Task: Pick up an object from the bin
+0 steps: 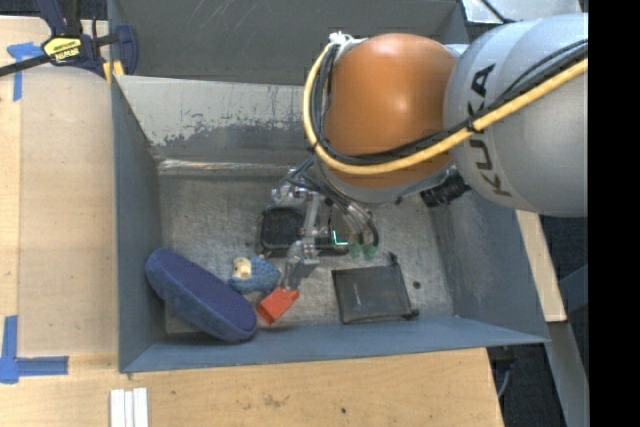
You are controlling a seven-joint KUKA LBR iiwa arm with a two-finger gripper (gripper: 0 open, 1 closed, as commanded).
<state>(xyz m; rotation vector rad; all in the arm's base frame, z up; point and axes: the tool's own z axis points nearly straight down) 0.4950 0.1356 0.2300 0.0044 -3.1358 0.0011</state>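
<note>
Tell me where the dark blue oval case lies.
The dark blue oval case lies lower left in the camera view, in the bin's corner, beside the orange piece.

One each, blue case (198,292), black block (279,229), dark pad (370,295), toy (262,276)

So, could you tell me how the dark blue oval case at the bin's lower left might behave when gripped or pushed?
The dark blue oval case looks rounded, so a pinch may slip off its curved top. It seems bulky but probably hollow, so likely light for its size. Lying flat by the bin wall, it would probably slide rather than roll.
</note>
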